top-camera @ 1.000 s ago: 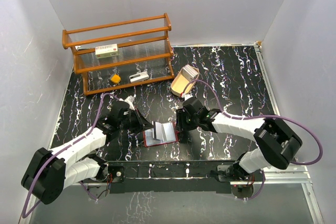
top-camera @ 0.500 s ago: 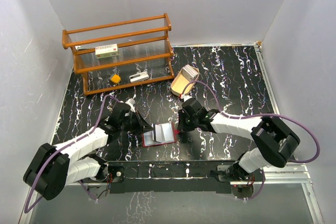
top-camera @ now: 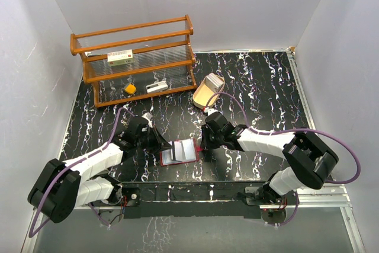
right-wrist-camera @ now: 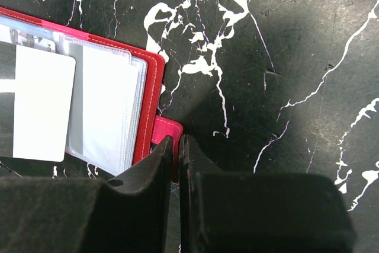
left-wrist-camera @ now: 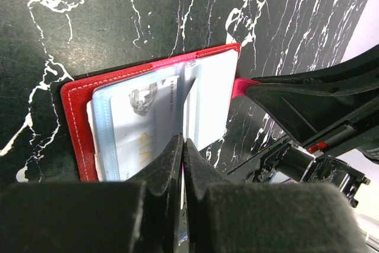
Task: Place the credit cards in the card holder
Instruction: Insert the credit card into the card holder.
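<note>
My right gripper point(right-wrist-camera: 176, 146) is just finishing closing. A second ago its jaws were wide apart, and now they are nearly together on the pink snap tab point(right-wrist-camera: 169, 130) of the card holder point(top-camera: 179, 151). I think it is pinching the tab, but the view is tight. That is keeping the holder from sliding. My left gripper point(left-wrist-camera: 182, 146) is squeezing tight on one credit card point(left-wrist-camera: 190, 108), standing it on edge over the open pockets. The holder is lying open on the table point(top-camera: 260, 87) between my arms, almost where it was before.
</note>
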Motion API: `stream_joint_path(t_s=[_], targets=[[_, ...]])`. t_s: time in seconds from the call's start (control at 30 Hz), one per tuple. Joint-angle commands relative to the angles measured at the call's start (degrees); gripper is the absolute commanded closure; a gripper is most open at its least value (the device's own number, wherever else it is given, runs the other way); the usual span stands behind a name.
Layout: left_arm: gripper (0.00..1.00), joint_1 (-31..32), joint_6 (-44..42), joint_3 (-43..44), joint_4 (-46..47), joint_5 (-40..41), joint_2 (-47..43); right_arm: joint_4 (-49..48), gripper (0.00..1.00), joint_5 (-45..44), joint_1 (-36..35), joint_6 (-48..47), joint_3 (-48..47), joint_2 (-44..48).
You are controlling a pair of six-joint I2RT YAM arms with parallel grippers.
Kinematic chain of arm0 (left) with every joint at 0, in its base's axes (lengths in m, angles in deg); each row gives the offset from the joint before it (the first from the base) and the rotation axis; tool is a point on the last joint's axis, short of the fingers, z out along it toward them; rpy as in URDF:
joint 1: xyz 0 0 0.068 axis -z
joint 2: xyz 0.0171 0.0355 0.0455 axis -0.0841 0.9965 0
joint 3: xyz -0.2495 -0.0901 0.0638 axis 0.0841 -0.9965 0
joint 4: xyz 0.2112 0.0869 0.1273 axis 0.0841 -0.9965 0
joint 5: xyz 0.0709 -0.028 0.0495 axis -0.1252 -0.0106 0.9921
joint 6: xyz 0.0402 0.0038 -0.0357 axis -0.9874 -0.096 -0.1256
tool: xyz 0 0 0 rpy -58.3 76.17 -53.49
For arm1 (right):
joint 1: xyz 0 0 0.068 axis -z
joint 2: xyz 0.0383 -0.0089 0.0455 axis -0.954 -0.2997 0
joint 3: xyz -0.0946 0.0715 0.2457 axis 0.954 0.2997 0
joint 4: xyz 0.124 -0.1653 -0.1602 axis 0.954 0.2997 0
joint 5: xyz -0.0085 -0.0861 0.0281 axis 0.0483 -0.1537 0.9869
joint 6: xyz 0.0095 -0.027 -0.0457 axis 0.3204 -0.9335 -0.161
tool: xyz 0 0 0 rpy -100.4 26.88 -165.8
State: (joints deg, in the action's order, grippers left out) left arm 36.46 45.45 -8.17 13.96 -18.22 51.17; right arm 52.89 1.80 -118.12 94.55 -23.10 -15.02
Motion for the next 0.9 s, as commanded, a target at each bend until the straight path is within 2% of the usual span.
stream_joint_path(t_s=[0.0, 0.87], targets=[[1.00, 0.09, -0.34, -0.13, -1.72, 0.97, -0.43, -2.48, 0.94, -1.08, -0.47, 0.16, 0.47, 0.73], [1.00, 0.09, -3.49, 0.01, -3.06, 0.94, -0.68, -2.55, 0.95, -0.77, -0.93, -0.46, 0.10, 0.51]])
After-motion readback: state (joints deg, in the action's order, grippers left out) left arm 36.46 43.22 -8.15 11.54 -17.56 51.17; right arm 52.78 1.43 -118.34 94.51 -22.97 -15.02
